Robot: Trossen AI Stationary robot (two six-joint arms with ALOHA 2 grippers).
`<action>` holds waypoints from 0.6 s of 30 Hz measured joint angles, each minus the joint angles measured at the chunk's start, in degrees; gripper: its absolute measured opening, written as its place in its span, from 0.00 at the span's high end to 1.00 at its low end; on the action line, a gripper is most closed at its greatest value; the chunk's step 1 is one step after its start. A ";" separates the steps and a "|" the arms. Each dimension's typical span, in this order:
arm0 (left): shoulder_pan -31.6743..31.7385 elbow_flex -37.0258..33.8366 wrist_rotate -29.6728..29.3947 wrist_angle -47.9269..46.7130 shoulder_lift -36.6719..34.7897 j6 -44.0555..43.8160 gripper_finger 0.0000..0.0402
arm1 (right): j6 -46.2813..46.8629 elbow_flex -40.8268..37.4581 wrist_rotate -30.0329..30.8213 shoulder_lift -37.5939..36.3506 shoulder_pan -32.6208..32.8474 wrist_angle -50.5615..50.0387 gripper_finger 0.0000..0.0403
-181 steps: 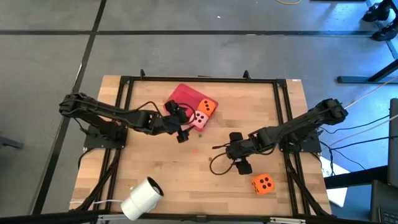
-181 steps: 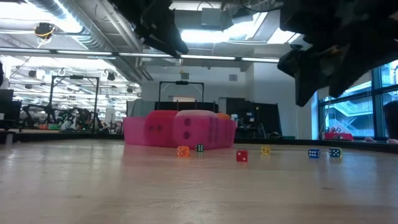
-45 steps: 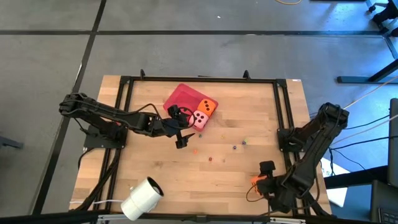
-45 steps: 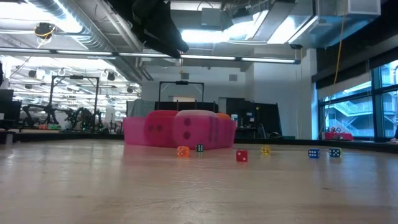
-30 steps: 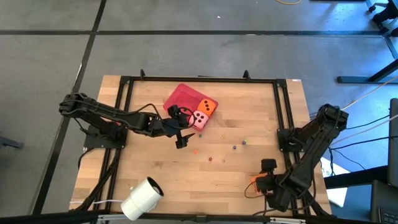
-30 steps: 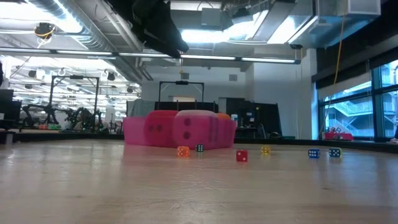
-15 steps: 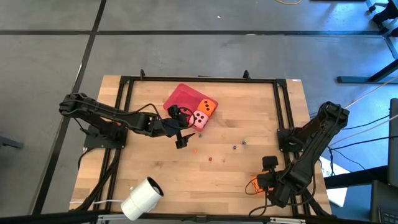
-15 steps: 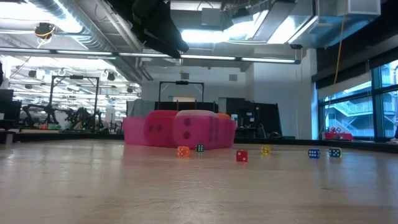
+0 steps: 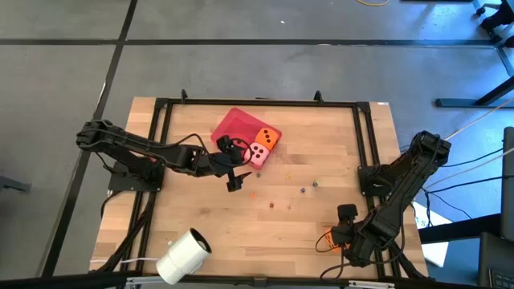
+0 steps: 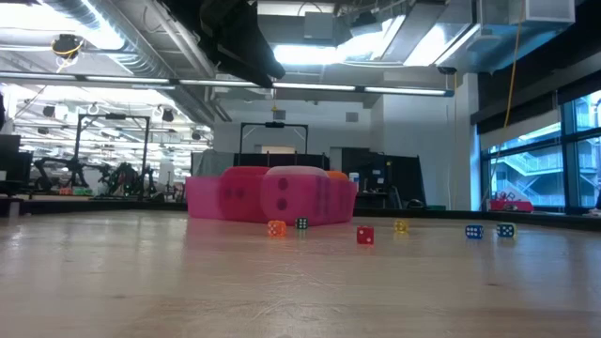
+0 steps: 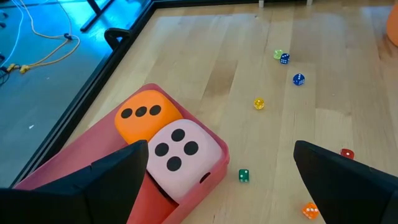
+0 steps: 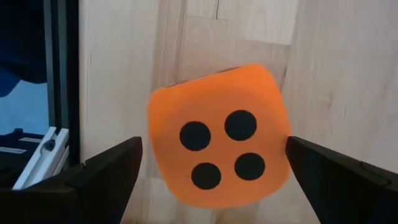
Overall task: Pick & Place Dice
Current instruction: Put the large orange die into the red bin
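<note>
Large dice sit in two places. An orange die with four dark pips up lies near the table's right front corner, mostly hidden from above by the right gripper, whose spread fingers flank it without touching. Another orange die and a pink die rest on the red tray, just beyond the left gripper, also spread. Tiny dice dot the wood.

Overhead and level table views; wrist cameras close, seemingly angled downward.
</note>
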 joint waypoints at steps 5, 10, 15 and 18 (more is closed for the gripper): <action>0.00 0.00 0.00 0.00 0.00 -0.01 0.00 | 0.00 0.00 0.50 0.00 0.00 0.15 0.01; 0.00 0.00 0.00 0.00 0.00 -0.02 0.00 | 0.01 -0.29 0.83 0.00 0.00 0.46 0.01; 0.00 0.00 -0.01 0.00 0.00 -0.01 0.00 | 0.45 -1.74 1.52 -0.02 0.00 1.59 0.01; 0.00 0.00 0.00 0.00 0.00 0.00 0.00 | 0.43 -2.70 1.78 -0.20 0.00 2.73 0.01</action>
